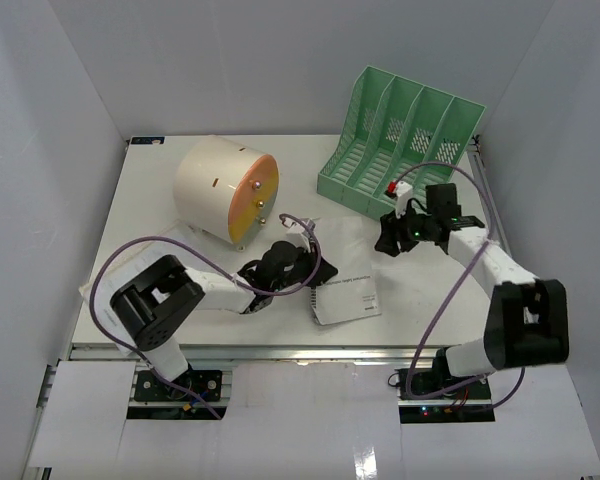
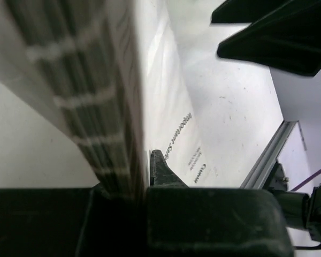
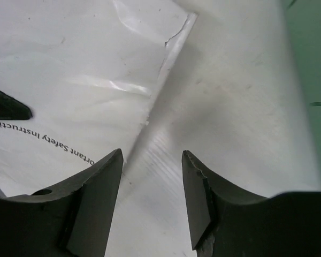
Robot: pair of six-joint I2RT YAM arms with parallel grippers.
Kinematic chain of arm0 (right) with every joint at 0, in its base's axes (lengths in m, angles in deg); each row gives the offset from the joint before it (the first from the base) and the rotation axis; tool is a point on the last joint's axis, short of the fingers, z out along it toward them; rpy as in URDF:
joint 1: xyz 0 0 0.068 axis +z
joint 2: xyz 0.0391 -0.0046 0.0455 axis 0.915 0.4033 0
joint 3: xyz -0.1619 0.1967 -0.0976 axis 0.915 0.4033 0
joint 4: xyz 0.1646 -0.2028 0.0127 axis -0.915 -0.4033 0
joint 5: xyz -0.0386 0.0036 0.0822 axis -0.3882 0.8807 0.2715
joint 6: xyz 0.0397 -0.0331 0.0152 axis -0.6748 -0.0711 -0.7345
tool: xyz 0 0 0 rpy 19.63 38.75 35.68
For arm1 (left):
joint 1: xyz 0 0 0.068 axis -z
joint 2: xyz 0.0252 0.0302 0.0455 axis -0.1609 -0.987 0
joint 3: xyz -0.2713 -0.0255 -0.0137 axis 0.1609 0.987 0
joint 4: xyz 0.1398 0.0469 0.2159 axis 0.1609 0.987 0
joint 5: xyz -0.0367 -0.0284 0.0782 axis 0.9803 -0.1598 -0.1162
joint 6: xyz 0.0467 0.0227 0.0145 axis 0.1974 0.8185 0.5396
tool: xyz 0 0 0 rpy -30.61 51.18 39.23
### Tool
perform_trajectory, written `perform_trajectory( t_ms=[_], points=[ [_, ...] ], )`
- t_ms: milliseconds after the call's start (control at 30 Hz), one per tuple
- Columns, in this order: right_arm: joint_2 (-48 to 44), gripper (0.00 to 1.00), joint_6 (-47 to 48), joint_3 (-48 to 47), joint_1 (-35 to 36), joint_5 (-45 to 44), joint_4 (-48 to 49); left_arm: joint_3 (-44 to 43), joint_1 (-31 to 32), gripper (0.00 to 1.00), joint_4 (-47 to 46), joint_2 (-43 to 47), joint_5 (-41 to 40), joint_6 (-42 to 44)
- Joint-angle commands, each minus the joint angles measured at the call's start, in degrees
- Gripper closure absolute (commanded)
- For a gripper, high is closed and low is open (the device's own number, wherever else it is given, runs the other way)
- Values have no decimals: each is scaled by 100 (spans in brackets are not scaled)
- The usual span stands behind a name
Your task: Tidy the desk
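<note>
At centre of desk (image 1: 155, 200), left gripper (image 1: 283, 263) is clamped on booklet (image 1: 348, 298) at its left edge; its wrist cam shows the page stack pinched between the fingers. Cover print reads "Important Safe…" there and "…tant Safety Instructio…" from the right wrist. A smaller word under it looks like "Canon", not sure. Booklet has a creased white cover (image 3: 123, 32). Right gripper (image 1: 390, 240) hangs over the booklet's corner, jaws apart with nothing between them, between booklet and green rack (image 1: 400, 140). Cream drum box (image 1: 225, 190) lies on its side back-left. Desk is the white top under it all, white walls around, metal rail along the front. Loose sheet (image 1: 105, 285) lies under the left arm.
</note>
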Motion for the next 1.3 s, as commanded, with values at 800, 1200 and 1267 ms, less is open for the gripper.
perform_trajectory(
  t_ms=[800, 1200, 1267],
  points=[
    [-2841, 28, 429, 793, -2028, 1549, 854, -6847, -476, 100, 724, -2605, -1576, 5282],
    [-2818, 28, 330, 822, -2157, 1633, 913, -8879, -668, 100, 148, -4422, -1743, 5468],
    [-2806, 28, 320, 828, -2172, 1652, 922, -8869, -701, 100, 56, -4533, -1588, 5179]
  ],
)
